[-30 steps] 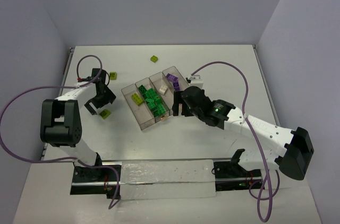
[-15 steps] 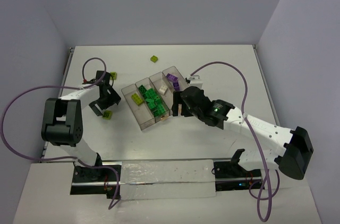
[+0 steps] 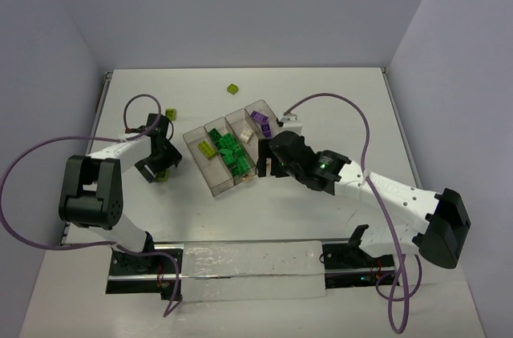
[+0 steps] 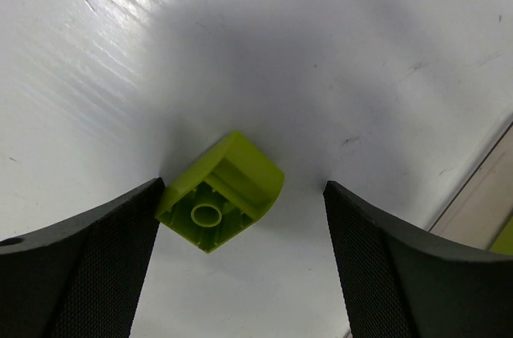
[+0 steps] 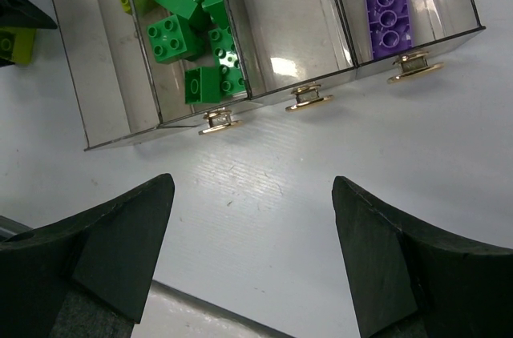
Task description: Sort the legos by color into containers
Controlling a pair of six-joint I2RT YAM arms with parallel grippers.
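Note:
The clear smoky tray lies mid-table with four compartments holding a yellow-green brick, dark green bricks, a white brick and purple bricks. My left gripper is open, low over the table left of the tray. In the left wrist view, an upturned yellow-green brick lies between the open fingers and touches the left one. My right gripper is open and empty just off the tray's tabbed end. In the right wrist view, the right gripper hovers over bare table near the tabs.
Two more yellow-green bricks lie loose on the table, one left of the tray and one at the back. Cables loop beside both arms. The table's left edge is near the left arm.

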